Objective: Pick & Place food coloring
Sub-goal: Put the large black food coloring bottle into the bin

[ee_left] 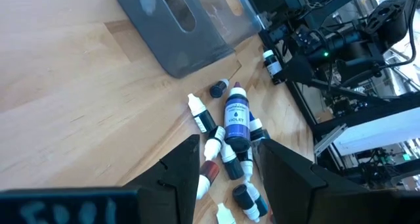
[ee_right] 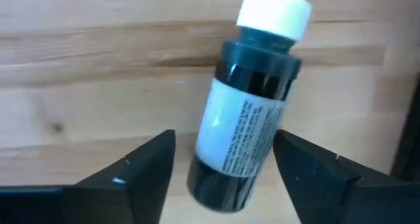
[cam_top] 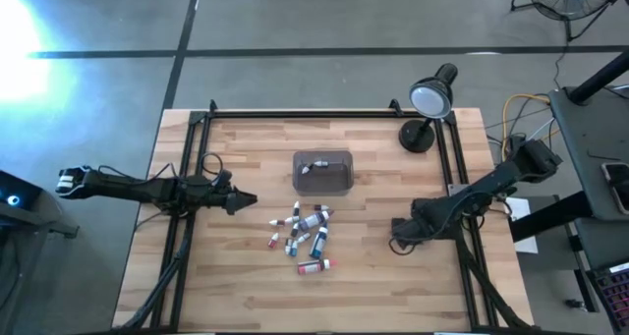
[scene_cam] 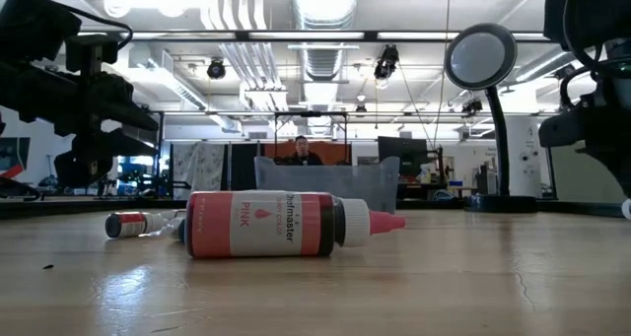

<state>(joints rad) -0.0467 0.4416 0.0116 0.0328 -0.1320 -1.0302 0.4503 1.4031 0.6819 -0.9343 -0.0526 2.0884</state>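
Observation:
Several tiny food coloring bottles (cam_top: pixel 303 235) lie on their sides in a loose pile on the wooden table, in front of the clear grey tray (cam_top: pixel 339 183); a violet-labelled one (ee_left: pixel 236 119) and a pink one (scene_cam: pixel 286 225) stand out. Two small bottles lie inside the tray. My left gripper (cam_top: pixel 251 199) is open, held above the table just left of the pile. My right gripper (cam_top: pixel 396 245) is open and low over the table right of the pile. Its fingers stand on either side of a lone dark bottle (ee_right: pixel 246 112) with a white label and white cap, which lies flat on the wood.
A black desk lamp (cam_top: pixel 428 104) stands at the table's far right, behind my right arm. Black frame rails (cam_top: pixel 324 114) run along the far edge and down both sides. Bare wood lies near the table's near edge. A person shows far behind the tray in the low view.

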